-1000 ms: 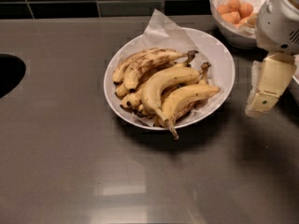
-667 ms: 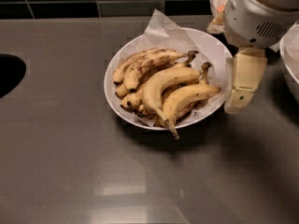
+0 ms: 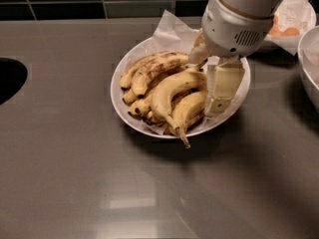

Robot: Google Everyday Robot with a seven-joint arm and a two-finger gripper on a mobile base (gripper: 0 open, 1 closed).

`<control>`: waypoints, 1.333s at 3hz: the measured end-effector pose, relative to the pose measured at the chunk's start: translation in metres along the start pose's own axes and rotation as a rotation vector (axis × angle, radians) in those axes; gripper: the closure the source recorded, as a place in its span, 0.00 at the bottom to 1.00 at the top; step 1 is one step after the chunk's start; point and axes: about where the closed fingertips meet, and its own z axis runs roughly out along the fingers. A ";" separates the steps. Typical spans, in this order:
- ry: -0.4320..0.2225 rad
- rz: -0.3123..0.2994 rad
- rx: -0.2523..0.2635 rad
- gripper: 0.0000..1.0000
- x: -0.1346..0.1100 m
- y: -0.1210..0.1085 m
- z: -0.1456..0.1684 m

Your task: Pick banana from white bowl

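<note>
Banana [image 3: 175,89], biggest, brightest yellow, strongly curved, is lying on top of the pile in the white bowl [image 3: 117,91], toward the bowl's 4 o'clock side, w/ its brownish stem sticking out over the rim at approx 6 o'clock. Gripper [image 3: 209,83] is hanging over the bowl's 3 o'clock side, under the bulky white arm housing [image 3: 234,24] coming in from 1 o'clock. Jaws are standing apart, released, not clamping anything: one cream finger [image 3: 223,88] is pointing down just beside the banana's right end; the other is showing only partly at the housing's 9 o'clock edge. Contact w/ banana: can't tell. Brown-blotched bananas [image 3: 149,69] are lying at 10 o'clock of it, same bowl. Crinkled white paper [image 3: 169,30] is poking out at the bowl's 12 o'clock. Small bowl w/ orange fruits [image 3: 291,26] is sitting at 2 o'clock on the grey tabletop [image 3: 75,173], apart from the white bowl; another pale bowl [image 3: 310,63] is being cut off at 3 o'clock. Dark round opening [image 3: 9,78] is showing at 9 o'clock.
</note>
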 end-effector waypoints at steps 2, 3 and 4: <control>-0.005 -0.055 -0.038 0.25 -0.017 -0.005 0.009; 0.008 -0.063 -0.062 0.30 -0.020 -0.008 0.016; 0.022 -0.067 -0.080 0.30 -0.022 -0.009 0.023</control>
